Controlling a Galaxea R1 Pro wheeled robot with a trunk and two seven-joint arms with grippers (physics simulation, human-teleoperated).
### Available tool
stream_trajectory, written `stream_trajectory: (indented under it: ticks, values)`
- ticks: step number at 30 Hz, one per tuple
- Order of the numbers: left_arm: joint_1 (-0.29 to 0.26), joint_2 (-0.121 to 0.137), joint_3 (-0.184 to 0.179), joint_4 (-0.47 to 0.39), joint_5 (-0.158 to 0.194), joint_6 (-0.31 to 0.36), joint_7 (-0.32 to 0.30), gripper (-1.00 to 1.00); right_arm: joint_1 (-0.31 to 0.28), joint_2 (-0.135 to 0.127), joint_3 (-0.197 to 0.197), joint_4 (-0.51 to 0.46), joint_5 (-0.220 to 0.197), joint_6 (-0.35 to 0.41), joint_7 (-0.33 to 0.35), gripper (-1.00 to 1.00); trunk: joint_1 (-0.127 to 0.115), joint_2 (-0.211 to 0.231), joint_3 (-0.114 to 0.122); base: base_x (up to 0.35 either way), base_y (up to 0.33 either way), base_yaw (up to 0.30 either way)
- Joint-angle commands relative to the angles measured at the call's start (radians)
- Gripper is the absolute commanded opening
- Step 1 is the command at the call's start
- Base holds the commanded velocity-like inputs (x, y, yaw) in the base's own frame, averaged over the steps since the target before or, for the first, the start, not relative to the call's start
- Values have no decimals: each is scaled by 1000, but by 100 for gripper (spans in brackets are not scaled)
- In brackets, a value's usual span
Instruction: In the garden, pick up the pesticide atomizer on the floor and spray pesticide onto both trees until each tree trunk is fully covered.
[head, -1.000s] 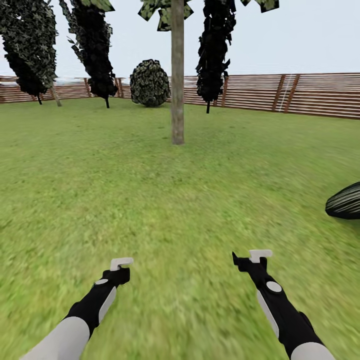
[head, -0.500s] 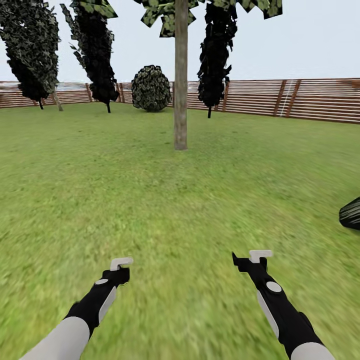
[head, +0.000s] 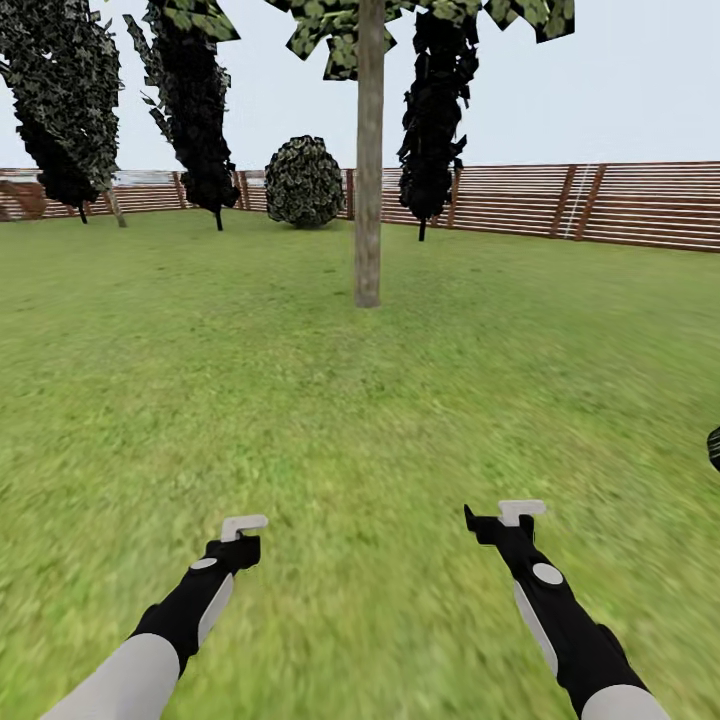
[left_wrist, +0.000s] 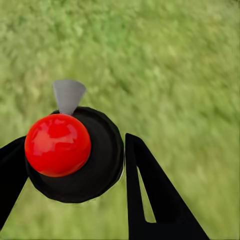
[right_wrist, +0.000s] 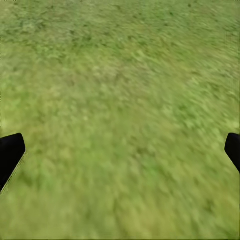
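Observation:
The pesticide atomizer (left_wrist: 60, 145), a black round body with a red knob and a grey nozzle, sits between the black fingers (left_wrist: 150, 185) of my left gripper (left_wrist: 75, 150), which is shut on it above the grass floor (head: 360, 420). In the head view my left gripper (head: 240, 540) and right gripper (head: 500, 520) hang low over the lawn. My right gripper (right_wrist: 120, 150) is open, holding nothing. A tree stands straight ahead, several metres off, with its pale grey-brown trunk (head: 368, 200). Another tree with flecked foliage (head: 60, 90) stands far left by the fence.
A brown slatted fence (head: 620, 205) rings the lawn at the back. Two all-black trees (head: 195, 110) (head: 432, 110) and a round bush (head: 303, 182) stand along it. A dark striped object (head: 714, 448) pokes in at the right edge.
The whole view has shifted: the trunk ahead looks slightly nearer and further right, and the dark object has slid almost off the right edge. Both arms keep their pose.

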Motion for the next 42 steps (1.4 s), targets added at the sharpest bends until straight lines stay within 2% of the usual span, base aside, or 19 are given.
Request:
stream_trajectory:
  ticks: [1, 42]
  values:
    - [0, 0, 0, 0, 0, 0, 0, -100, 0, 0, 0, 0, 0, 0, 0, 100, 0, 0, 0, 296, 181, 0]
    - [2, -1, 1, -1, 0, 1, -1, -100, 0, 0, 2, -1, 2, 0, 0, 100, 0, 0, 0, 296, 181, 0]
